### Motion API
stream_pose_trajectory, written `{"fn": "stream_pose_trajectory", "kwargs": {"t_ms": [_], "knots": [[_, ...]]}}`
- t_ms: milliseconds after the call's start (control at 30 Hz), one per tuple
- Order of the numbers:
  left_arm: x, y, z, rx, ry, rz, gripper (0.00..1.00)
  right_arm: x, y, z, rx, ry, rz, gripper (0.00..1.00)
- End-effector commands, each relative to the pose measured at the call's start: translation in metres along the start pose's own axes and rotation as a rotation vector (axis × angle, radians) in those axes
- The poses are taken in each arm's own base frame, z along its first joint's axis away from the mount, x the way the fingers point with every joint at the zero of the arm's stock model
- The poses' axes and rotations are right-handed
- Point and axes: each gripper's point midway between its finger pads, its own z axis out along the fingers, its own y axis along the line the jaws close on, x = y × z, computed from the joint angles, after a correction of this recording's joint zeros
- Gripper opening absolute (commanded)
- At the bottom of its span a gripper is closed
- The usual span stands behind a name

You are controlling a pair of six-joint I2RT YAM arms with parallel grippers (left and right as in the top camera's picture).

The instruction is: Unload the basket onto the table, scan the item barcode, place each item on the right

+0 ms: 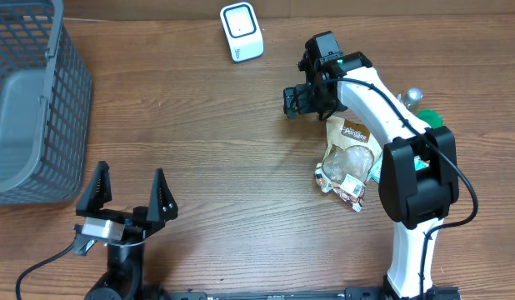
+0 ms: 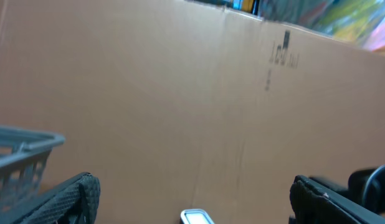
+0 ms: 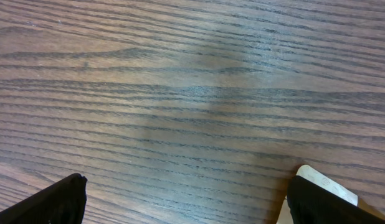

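One wood-grain table [image 1: 224, 158] bears one grey plastic lattice basket [image 1: 32, 108], cut off at the left edge. Two claws gape empty: left gripper [image 1: 128, 172], right gripper [image 1: 289, 102]. One crinkly clear snack bag [image 1: 347, 162] lies partly hidden beneath the right arm, near the right gripper. One rounded white scanner [image 1: 242, 32] stands at the far edge.

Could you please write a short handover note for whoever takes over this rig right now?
Left hand: open, empty, near the grey basket.
Right hand: open, empty, over the table beside the snack bag.
Bag lies flat, partly under the right arm; white scanner sits at the far edge.
Done: nothing yet. Left: grasp bag, present barcode to scanner.
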Motion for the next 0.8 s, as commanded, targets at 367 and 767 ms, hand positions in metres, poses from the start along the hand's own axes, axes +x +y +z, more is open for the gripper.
{"fn": "stream_pose_trajectory", "kwargs": {"t_ms": [367, 767], "knots": [[0.075, 0.047, -0.016, -0.21, 0.231, 0.065, 0.99, -0.008, 0.004, -0.006, -0.01, -0.026, -0.004, 1.0], [0.135, 0.067, -0.045, -0.28, 0.522, 0.185, 0.99, -0.008, 0.004, -0.006, -0.01, -0.026, -0.004, 1.0]]}}
